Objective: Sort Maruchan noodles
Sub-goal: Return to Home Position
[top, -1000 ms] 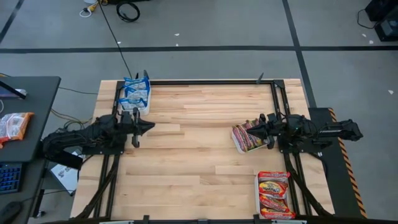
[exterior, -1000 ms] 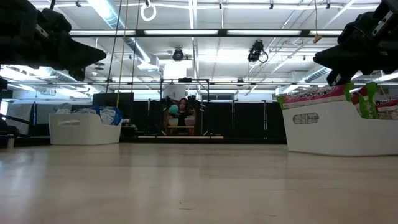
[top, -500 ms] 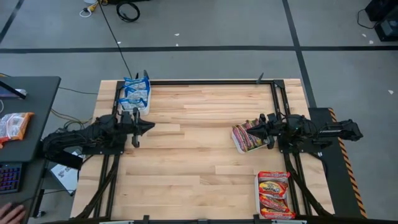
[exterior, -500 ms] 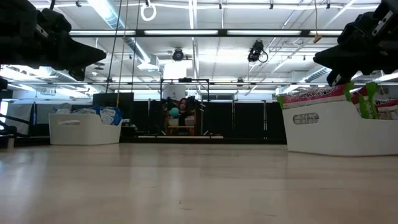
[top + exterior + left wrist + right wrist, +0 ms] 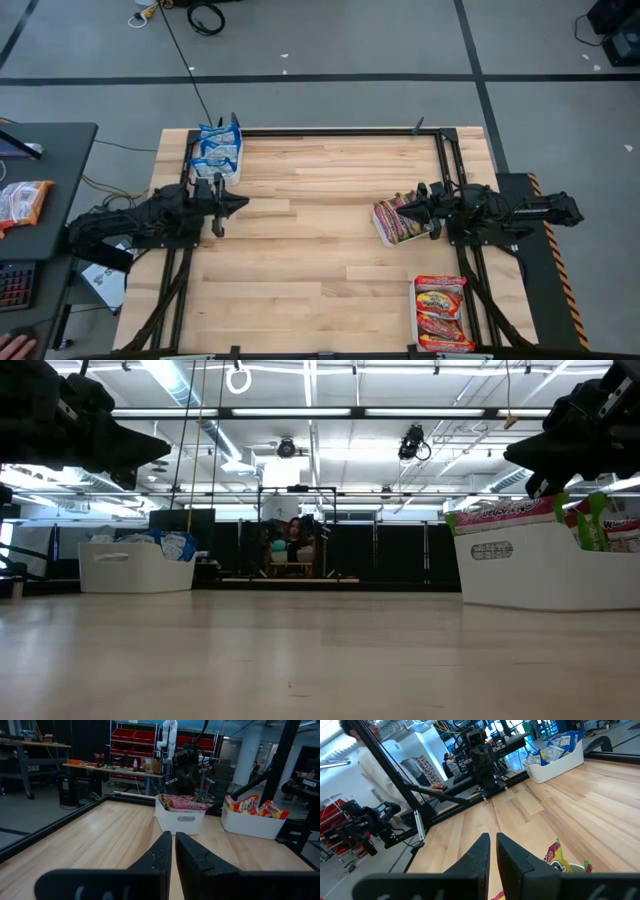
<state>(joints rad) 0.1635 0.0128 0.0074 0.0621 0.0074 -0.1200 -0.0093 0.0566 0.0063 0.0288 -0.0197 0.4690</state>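
The Maruchan noodles lie sorted in three white trays. Blue-white packets fill the tray (image 5: 218,150) at the far left corner. Pinkish-silver ones (image 5: 402,222) sit in a tray at mid right, and red-yellow ones (image 5: 440,313) at the near right corner. My left gripper (image 5: 243,203) hovers shut at the table's left side, pointing level toward the right. My right gripper (image 5: 402,209) hovers shut above the pinkish tray, pointing level toward the left. Both wrist views show the fingers (image 5: 173,845) (image 5: 492,846) close together with nothing between them.
Bare wooden tabletop (image 5: 320,250) spreads between the two arms, edged by a black frame (image 5: 340,131). A dark desk (image 5: 40,160) left of the table carries an orange packet (image 5: 20,202) and a keyboard. A person's hand (image 5: 15,346) shows there.
Both arms have kept still. A person's hand has come into view at the desk left of the table.
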